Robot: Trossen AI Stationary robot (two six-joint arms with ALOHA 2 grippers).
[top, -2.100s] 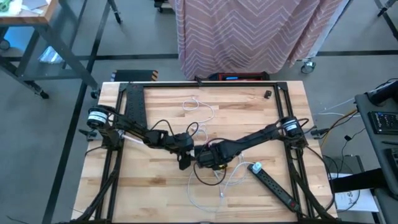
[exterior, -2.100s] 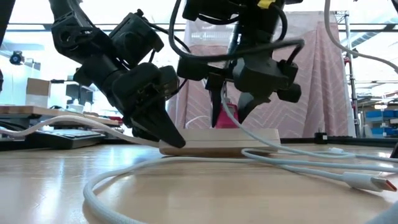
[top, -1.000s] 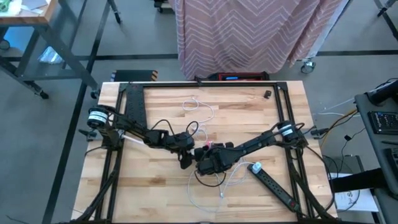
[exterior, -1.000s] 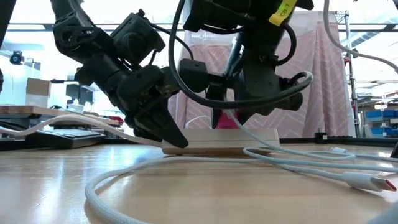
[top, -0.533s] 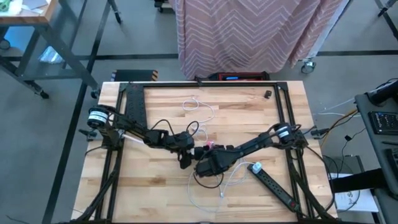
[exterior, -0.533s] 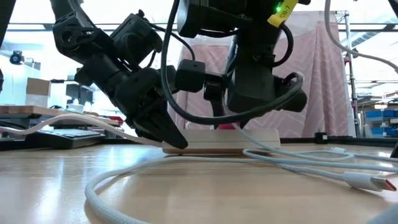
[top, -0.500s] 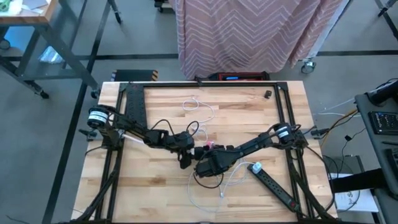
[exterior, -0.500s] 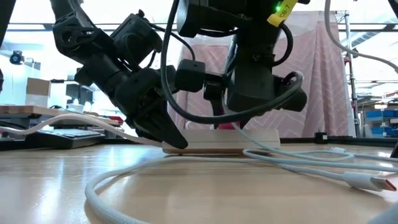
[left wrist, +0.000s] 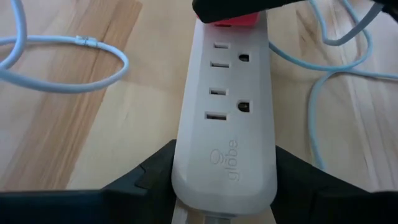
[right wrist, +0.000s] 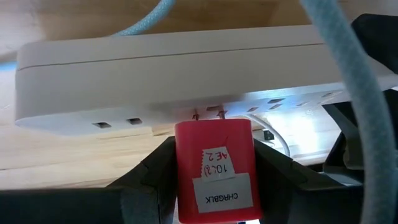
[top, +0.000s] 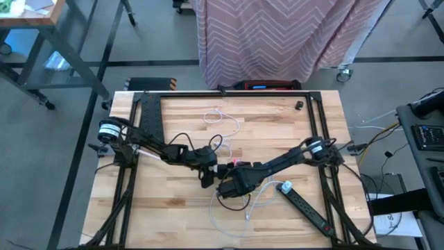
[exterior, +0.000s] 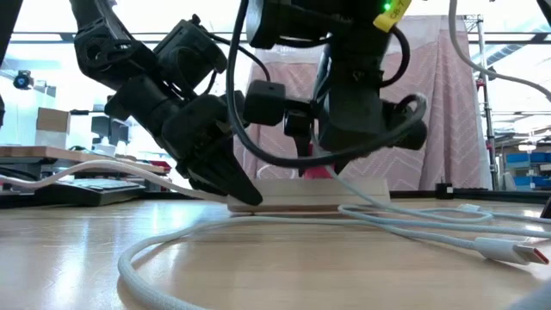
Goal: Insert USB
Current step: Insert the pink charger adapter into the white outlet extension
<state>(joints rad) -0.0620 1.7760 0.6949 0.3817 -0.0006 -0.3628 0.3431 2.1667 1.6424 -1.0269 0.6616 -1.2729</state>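
A white power strip [left wrist: 224, 124] lies flat on the wooden table, mostly hidden under the arms in the high view [top: 222, 169]. My left gripper [left wrist: 224, 186] is shut on its near end and shows in the low view [exterior: 237, 189]. My right gripper [right wrist: 214, 180] stands over the strip's far end, shut on a red USB charger [right wrist: 214, 162]. The charger's two metal prongs [right wrist: 208, 114] point at the strip's socket face. The charger also shows beyond the sockets in the left wrist view [left wrist: 229, 20]. My left gripper pinches the strip's logo end [left wrist: 227, 171] between its two fingers, one on each long side. It comes slanting down from the table's left, and the strip lies flat on the table. My right gripper pinches the red charger's body [right wrist: 186, 168] by two opposite sides from above. The charger is lifted, and its prongs reach the strip's face; whether they sit in the slots cannot be told.
A black power strip [top: 305, 208] lies near the table's right near corner, with a white adapter [top: 285, 187] beside it. White cables loop in front of the grippers [exterior: 284, 232] and near the far edge [top: 222, 121]. A small black part [top: 297, 105] sits far right.
My right gripper has risen a little, over the strip's far end, and has turned. The red charger has come to the strip's socket face. My left gripper and the strip have stayed in place.
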